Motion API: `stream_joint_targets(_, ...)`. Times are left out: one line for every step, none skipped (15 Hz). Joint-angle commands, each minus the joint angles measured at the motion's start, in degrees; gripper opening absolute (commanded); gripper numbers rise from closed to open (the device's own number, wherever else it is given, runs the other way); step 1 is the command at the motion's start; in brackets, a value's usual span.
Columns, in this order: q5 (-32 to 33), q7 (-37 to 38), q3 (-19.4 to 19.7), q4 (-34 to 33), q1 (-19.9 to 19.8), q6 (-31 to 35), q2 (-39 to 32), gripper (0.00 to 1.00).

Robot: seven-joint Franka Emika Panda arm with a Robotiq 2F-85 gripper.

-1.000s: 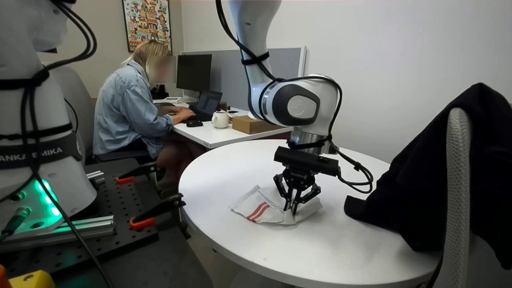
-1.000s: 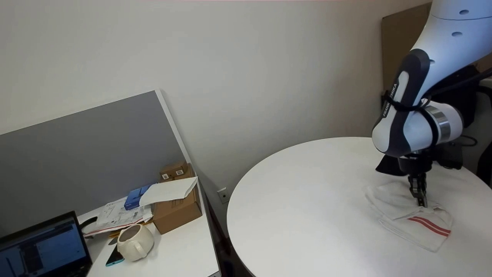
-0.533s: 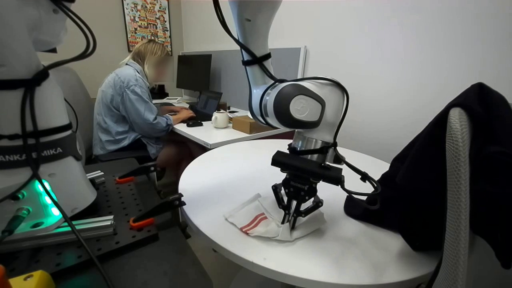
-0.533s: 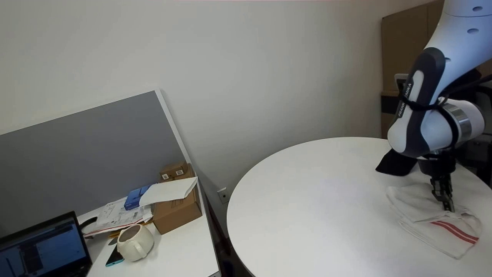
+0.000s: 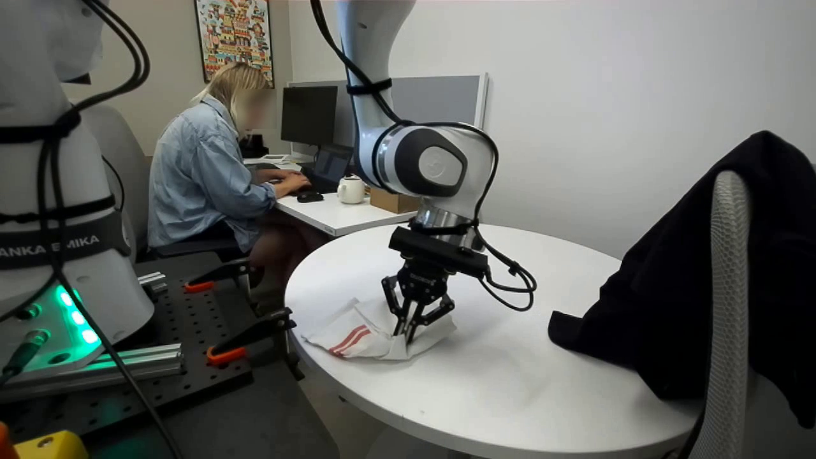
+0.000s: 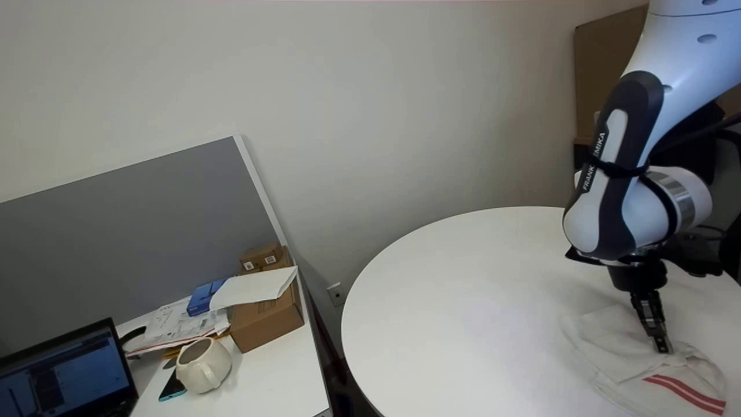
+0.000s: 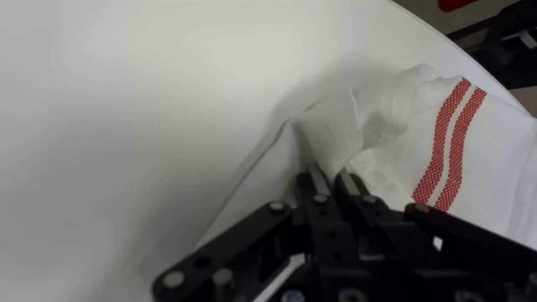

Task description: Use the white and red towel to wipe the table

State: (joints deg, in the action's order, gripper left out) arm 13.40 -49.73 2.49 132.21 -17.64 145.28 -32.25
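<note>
Dragged the red-striped dish towel (image 5: 376,338) toward the robot base (image 5: 111,293) since a moment ago, across the round desk (image 5: 510,382) to near its rim, pinching a fold between the fingers (image 7: 319,181). Mid-wipe (by the look); next, press lightly, sweep inward.

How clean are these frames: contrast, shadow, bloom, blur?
In an exterior view, the towel has low contrast against the white table; wrist view, red stripes crisp, pincer linkage soft toward the bottom edge, diffuse shadow beside the cloth; in an exterior view, green base lights bloom, seated person's face blurred over.
</note>
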Motion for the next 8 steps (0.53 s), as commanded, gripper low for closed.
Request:
stream_joint_targets(-0.73, -0.76, -4.72, 4.86, 3.42, 4.55, -1.53, 0.02)
stream_joint_targets(-0.62, -0.42, -5.67, 5.67, 4.6, 5.05, -1.51, 0.03)
stream_joint_targets(-0.08, 0.13, -6.28, 6.47, 6.13, 5.92, -1.65, 0.02)
stream_joint_targets(0.41, 0.66, -6.82, 7.22, 7.69, 6.87, -1.62, 0.02)
stream_joint_targets(1.06, 1.77, -7.09, 8.02, 9.68, 8.14, -1.73, 0.02)
stream_joint_targets(1.97, 2.54, -7.08, 8.55, 11.5, 9.18, -1.81, 0.02)
stream_joint_targets(3.08, 3.77, -7.06, 9.24, 13.65, 10.61, -1.87, 0.03)
stream_joint_targets(4.22, 4.67, -7.02, 9.79, 15.37, 12.14, -1.81, 0.02)
